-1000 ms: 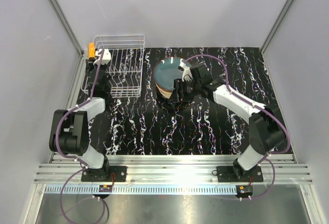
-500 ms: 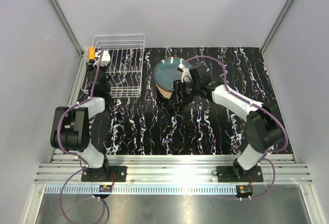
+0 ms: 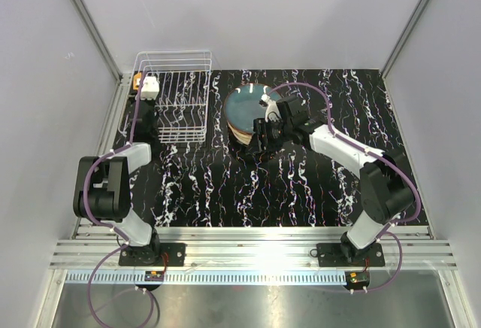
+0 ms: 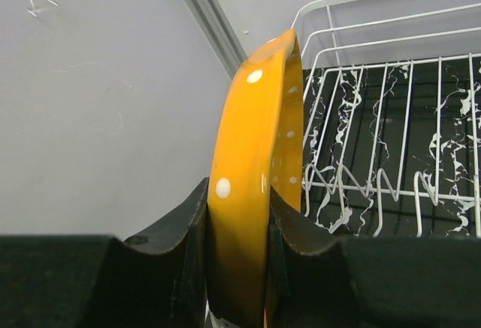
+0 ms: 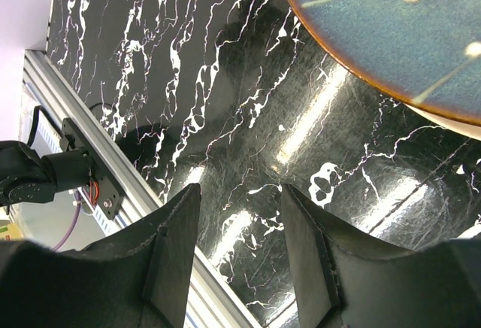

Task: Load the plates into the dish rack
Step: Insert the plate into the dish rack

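White wire dish rack (image 3: 184,134) at far-left corner of black marbled counter (image 3: 301,185), left hand (image 4: 240,215) pinching orange white-dotted plate (image 4: 255,155) upright at rack's left side, right hand (image 5: 239,215) spread and empty, close beside stack of plates (image 3: 244,110) topped in blue, far centre.

Top external camera: fixed high behind the arm bases, looking down on the whole table (image 3: 301,192). Left wrist camera: close range, facing the dish rack (image 4: 391,117) at the far left corner. Right wrist camera: close range, angled down toward the table's near edge, with the plates (image 5: 391,19) at frame top. The overhead view covers both areas.
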